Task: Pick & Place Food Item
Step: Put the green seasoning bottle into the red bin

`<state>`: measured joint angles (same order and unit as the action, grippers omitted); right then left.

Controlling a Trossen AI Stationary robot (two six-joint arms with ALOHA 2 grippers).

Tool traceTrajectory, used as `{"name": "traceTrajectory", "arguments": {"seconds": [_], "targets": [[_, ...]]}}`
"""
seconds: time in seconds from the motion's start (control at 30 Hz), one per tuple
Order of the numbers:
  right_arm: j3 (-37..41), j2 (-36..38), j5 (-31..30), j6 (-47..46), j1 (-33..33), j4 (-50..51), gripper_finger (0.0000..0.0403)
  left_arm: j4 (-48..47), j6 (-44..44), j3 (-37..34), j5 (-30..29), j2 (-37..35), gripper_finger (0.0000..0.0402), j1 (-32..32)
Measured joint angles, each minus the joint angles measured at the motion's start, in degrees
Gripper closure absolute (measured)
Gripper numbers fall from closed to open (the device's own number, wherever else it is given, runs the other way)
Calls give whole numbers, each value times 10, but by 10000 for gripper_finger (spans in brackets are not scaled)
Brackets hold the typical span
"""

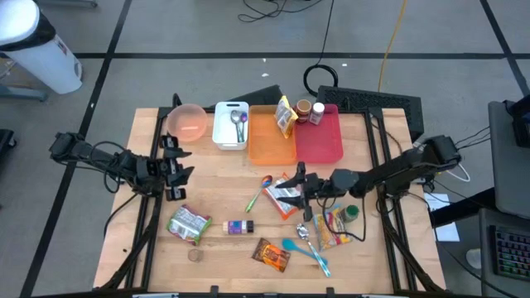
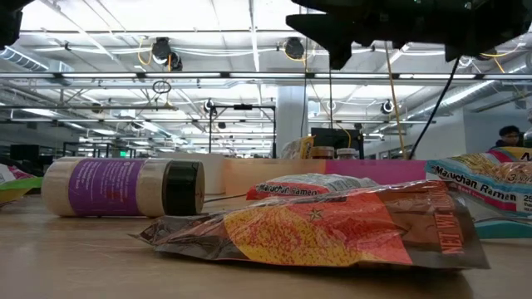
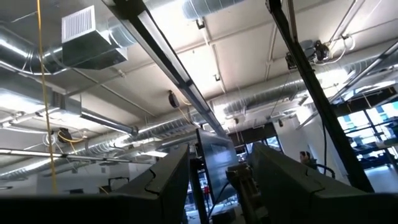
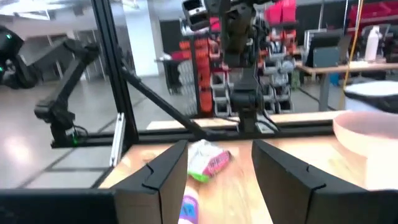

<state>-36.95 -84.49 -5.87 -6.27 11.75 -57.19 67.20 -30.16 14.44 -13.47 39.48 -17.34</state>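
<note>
Nearest the front edge of the desk [image 1: 149, 248], an orange-brown snack packet [image 1: 271, 255] is lying flat, with a blue spoon [image 1: 306, 252] just beside it and a small purple-labelled bottle [image 1: 240, 227] resting on its side a little farther in. A green-and-pink snack bag [image 1: 188, 223] is sitting toward the left front.

Around the middle, the right gripper [image 1: 296, 192] is hovering above a ramen packet [image 1: 280, 197], its fingers [image 4: 283, 177] standing partly apart and holding nothing. To its right another ramen packet [image 1: 331, 225] is lying by a green-capped item [image 1: 351, 213].

At the left edge of the desk, the left gripper [image 1: 180, 168] is waiting raised, pointing upward toward the ceiling, its fingers [image 3: 168, 180] also standing partly apart with nothing between them.

At the far side, a pink bowl [image 1: 186, 122], a white bin [image 1: 231, 124] holding a spoon, an orange tray [image 1: 269, 141] and a red tray [image 1: 321, 141] are sitting in a row, with a yellow packet [image 1: 286, 114] and a jar [image 1: 304, 109] resting at the trays' far end.
</note>
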Motion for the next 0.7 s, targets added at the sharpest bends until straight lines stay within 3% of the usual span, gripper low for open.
{"name": "traceTrajectory", "arguments": {"seconds": [0.33,0.7], "targets": [[0,143,-1,-22,3,187,231,-1,-23,0,0,10,220,1],[0,189,2,-159,23,317,193,-1,-38,0,0,22,220,1]]}}
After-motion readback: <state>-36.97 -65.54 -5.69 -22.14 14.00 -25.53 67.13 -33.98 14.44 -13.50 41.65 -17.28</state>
